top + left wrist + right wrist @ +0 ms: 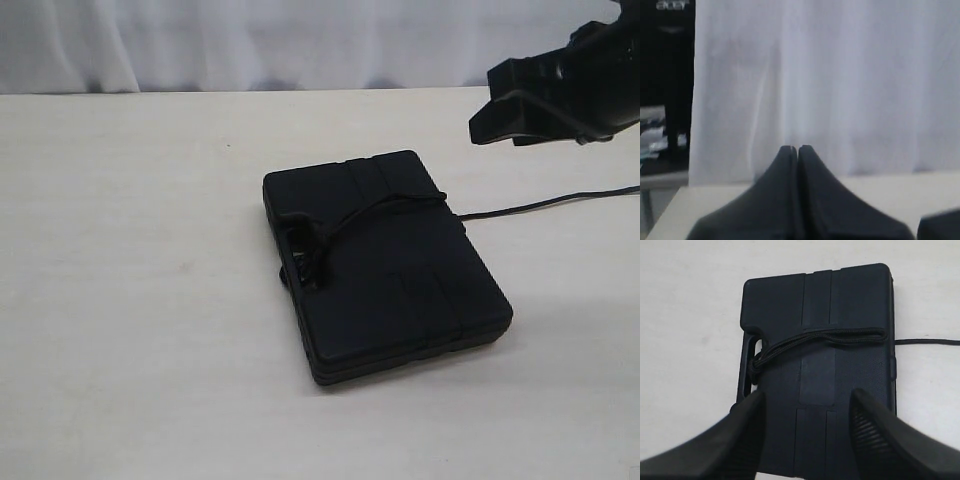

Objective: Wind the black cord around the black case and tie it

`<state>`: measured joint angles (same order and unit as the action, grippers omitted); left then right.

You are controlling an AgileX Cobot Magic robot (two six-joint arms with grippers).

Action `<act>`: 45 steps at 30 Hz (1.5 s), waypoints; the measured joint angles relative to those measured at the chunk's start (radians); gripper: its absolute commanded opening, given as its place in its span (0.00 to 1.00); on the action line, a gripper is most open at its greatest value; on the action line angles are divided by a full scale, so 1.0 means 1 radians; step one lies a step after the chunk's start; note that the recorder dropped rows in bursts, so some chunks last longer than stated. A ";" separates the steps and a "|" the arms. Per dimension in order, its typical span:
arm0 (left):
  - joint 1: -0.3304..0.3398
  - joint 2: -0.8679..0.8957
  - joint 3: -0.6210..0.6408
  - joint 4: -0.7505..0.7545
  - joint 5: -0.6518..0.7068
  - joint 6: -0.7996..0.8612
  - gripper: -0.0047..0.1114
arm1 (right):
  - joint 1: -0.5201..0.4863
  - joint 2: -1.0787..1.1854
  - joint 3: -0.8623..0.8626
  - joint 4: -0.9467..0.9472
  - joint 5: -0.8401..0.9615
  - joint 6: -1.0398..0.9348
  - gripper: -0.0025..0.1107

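Where the table (120, 300) bears the case (400, 270) lying flat near its middle, the right gripper (490, 105) hangs above it, partly open and empty. The left gripper (796, 150) is pinched together on nothing, raised away from the work. The cord (375, 212) crosses the lid slantwise and bunches at the handle slot in what looks like a knot (312, 262). Its tail trails off across the table. The tie is not yet done; the cord's doubled end lies loose at the lid's right edge.
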<state>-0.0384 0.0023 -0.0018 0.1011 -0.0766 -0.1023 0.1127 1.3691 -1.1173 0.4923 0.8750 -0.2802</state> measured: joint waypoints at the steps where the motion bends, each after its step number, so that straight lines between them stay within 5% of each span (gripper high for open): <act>1: 0.000 0.000 0.000 -0.009 -0.067 -0.010 0.04 | 0.000 0.000 0.000 0.005 0.000 -0.002 0.45; 8: 0.000 0.000 0.000 0.003 -0.442 -0.364 0.04 | 0.000 0.000 0.000 0.016 0.000 -0.011 0.45; 11: 0.000 0.000 0.000 0.069 -0.437 -0.520 0.04 | 0.000 0.000 0.000 0.016 0.000 -0.013 0.45; 17: 0.000 0.135 -0.107 0.319 -0.221 -0.757 0.04 | 0.000 0.000 0.000 0.021 0.009 -0.015 0.45; 23: 0.000 0.450 -0.236 0.797 -0.360 -1.140 0.04 | 0.000 0.000 0.000 0.021 0.017 -0.015 0.45; 26: 0.000 0.662 -0.311 0.947 -0.550 -1.187 0.04 | 0.000 0.000 0.000 0.024 0.017 -0.015 0.45; 30: -0.002 0.941 -0.387 1.007 -0.833 -1.057 0.06 | 0.000 0.000 0.000 0.036 0.017 -0.015 0.45; 34: -0.012 1.188 -0.439 1.017 -0.949 -0.948 0.22 | 0.000 0.000 0.000 0.038 0.017 -0.018 0.45; 38: -0.087 1.387 -0.545 1.015 -0.818 -0.908 0.34 | 0.000 0.000 0.000 0.040 0.017 -0.018 0.45; 45: -0.271 1.641 -0.842 1.057 -0.305 -0.900 0.36 | 0.000 0.000 0.000 0.040 0.017 -0.018 0.45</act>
<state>-0.3096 1.6432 -0.8436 1.1578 -0.3820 -1.0018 0.1127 1.3691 -1.1173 0.5319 0.8920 -0.2985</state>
